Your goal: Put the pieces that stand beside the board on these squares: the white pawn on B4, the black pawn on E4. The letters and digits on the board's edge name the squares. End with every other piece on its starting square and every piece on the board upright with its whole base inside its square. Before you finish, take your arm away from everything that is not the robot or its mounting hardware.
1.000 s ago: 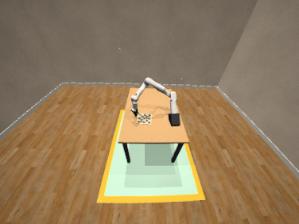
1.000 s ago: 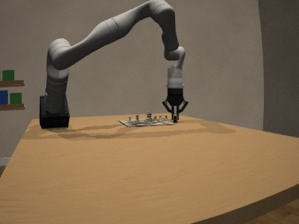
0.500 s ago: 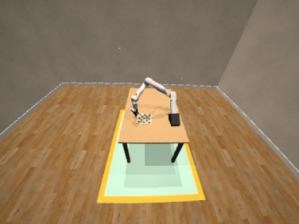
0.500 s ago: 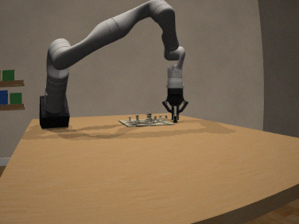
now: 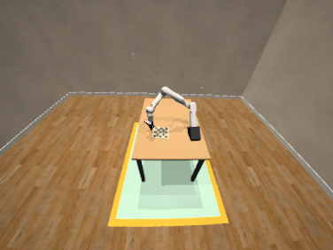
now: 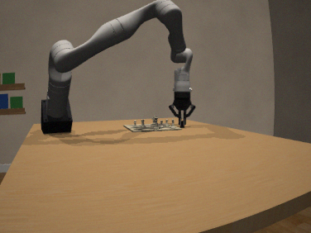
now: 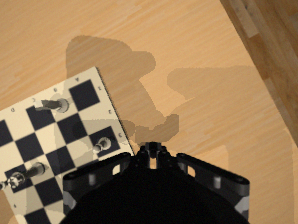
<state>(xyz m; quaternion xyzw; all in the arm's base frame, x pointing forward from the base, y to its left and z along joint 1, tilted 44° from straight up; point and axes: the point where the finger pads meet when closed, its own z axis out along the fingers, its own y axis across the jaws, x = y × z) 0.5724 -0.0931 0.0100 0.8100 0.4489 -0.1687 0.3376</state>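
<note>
The gripper point(image 5: 151, 127) point(image 6: 182, 122) point(image 7: 153, 148) is pointing down beside the board point(image 5: 166, 136) point(image 6: 131, 128) point(image 7: 95, 75), low over the wooden table point(image 5: 177, 151) point(image 6: 165, 173) point(image 7: 175, 30). Its fingers are drawing close together and pinching the black pawn point(image 6: 182, 125) point(image 7: 153, 146) — the dark round head is showing between the tips in the wrist view. That pawn is standing off the board, just beyond its edge; whether its base is touching the table is too small to tell. On the board, a small light piece point(image 7: 103, 144) is standing on a dark edge square near the gripper, and a taller light piece point(image 7: 61, 105) is standing farther off — which piece is the white pawn is impossible to tell here.
</note>
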